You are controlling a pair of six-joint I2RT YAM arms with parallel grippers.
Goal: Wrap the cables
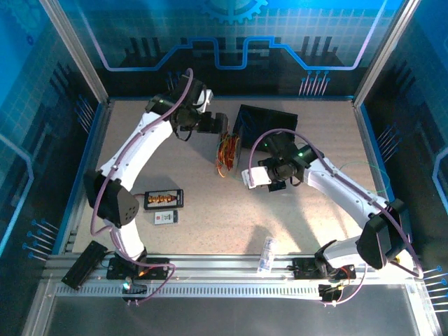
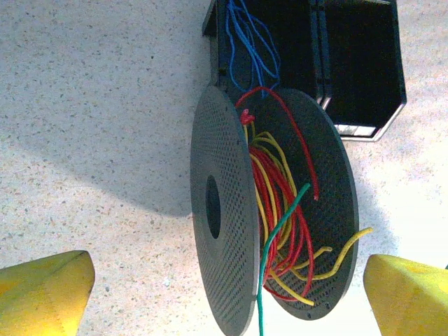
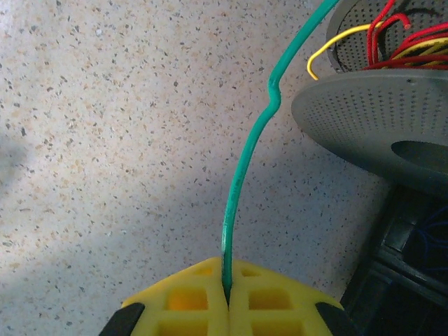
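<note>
Green cable [image 3: 234, 189]: one end pinched in the closed right jaws, just short of the reel [image 3: 364, 119], rising into the reel's slot.
Reel: black, perforated, apparently standing on edge on the bench [image 2: 105, 105]; the left jaws are spread wide on either side of it and hold nothing.
Red and yellow cables [image 2: 280, 203]: loosely wound inside the reel, ends poking out.
Blue cables [image 2: 252, 42]: beyond the reel, in a black bin [image 2: 350, 63].
Handling, as judged: keep the green cable taut, lead it around the hub between both discs, and steady the reel against rolling.
</note>
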